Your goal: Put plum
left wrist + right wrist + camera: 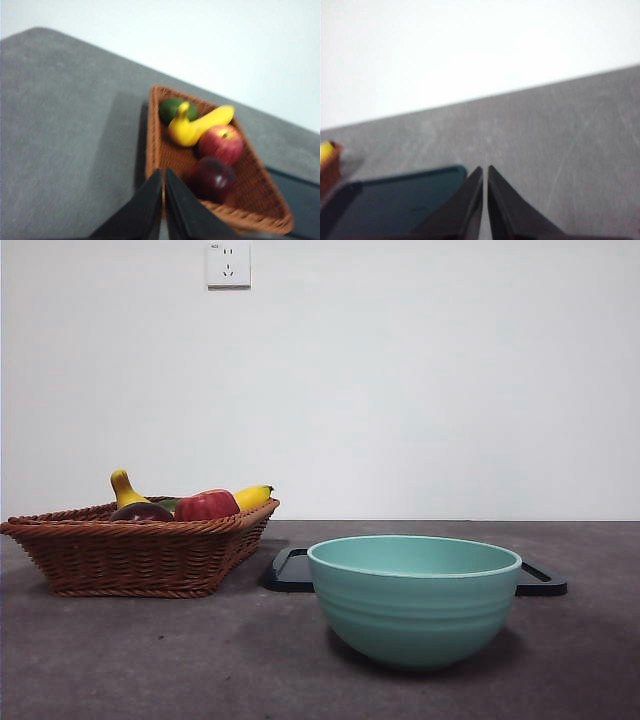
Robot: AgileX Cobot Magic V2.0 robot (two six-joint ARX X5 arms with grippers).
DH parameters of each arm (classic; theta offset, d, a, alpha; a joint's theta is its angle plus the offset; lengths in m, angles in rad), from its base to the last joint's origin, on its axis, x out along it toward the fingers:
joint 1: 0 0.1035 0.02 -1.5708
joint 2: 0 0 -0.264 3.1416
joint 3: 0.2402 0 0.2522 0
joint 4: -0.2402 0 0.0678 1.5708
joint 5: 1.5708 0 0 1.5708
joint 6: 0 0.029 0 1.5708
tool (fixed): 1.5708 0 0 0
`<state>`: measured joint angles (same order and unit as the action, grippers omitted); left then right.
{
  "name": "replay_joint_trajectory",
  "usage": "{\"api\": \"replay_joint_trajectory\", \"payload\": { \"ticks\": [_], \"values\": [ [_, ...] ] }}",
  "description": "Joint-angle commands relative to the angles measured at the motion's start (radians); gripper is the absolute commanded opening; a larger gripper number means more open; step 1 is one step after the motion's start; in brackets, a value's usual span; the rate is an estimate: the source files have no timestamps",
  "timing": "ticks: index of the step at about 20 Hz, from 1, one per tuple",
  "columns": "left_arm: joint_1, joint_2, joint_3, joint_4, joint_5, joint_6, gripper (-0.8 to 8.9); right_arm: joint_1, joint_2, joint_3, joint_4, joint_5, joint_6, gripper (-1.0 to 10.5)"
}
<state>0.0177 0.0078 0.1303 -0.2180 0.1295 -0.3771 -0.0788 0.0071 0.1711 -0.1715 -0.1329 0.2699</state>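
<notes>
The plum (212, 178), dark maroon and glossy, lies in the brown wicker basket (260, 210) at its near end, next to a red apple (221, 143). In the front view only the plum's top (141, 511) shows above the basket's rim (120, 555). My left gripper (163, 172) is shut and empty, held up short of the basket, pointing toward it. My right gripper (485, 170) is shut too, holding nothing, above the grey table near a dark tray (395, 200). Neither arm shows in the front view.
The basket also holds a yellow banana (197, 126) and a green fruit (172, 108). A teal bowl (414, 598) stands in front at centre right, with the black tray (290, 570) behind it. A white wall closes the back.
</notes>
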Motion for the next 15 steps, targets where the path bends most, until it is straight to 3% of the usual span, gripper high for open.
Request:
{"api": "replay_joint_trajectory", "payload": {
  "ticks": [1,8,15],
  "values": [
    [0.002,0.013,0.077,-0.039,0.002,-0.012,0.09,0.001,0.005,0.068,-0.028,-0.001,0.014,0.0],
    [0.002,0.099,0.27,-0.187,0.009,0.048,0.09,0.001,0.097,0.276,-0.196,-0.031,-0.027,0.0],
    [0.002,0.268,0.459,-0.346,0.177,0.166,0.09,0.001,0.285,0.483,-0.425,-0.183,-0.143,0.0]
  ]
}}
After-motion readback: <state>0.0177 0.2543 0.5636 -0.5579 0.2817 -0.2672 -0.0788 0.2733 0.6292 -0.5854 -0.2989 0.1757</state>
